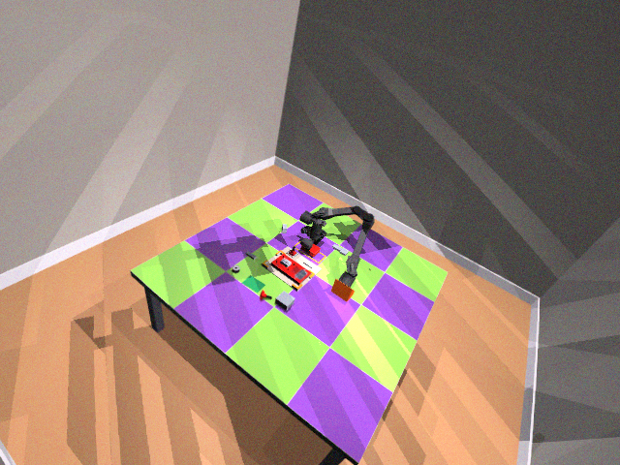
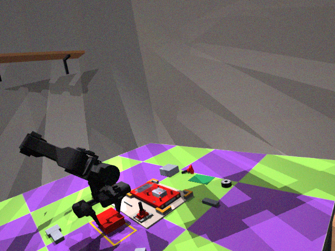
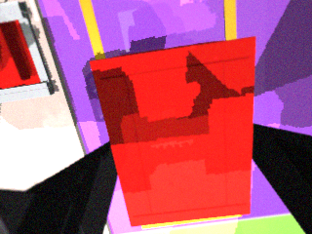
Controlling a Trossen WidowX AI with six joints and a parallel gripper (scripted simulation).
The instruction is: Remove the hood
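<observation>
The hood, a red box (image 1: 314, 251) (image 2: 109, 218) (image 3: 180, 171), is between the two black fingers of my gripper (image 2: 109, 219) (image 3: 178, 138), which is shut on it. The hood is over the yellow-outlined marked area (image 2: 125, 237) (image 3: 93, 29), toward its back left side in the exterior view. It is low, at or just above the table; any small gap under it cannot be made out. The outline shows past the hood's top edge in the wrist view. The red toy car body (image 1: 288, 270) (image 2: 151, 199) lies on a cream board beside the marked area.
A red part with an upright black post (image 2: 140, 207) stands on the board near the hood. A grey stepped piece (image 1: 340, 249) (image 2: 54, 232) lies on the marked area's other side. A grey block (image 1: 284, 300) (image 2: 169, 170), green patch (image 2: 200, 179) and black wheel (image 2: 226, 183) lie beyond the car.
</observation>
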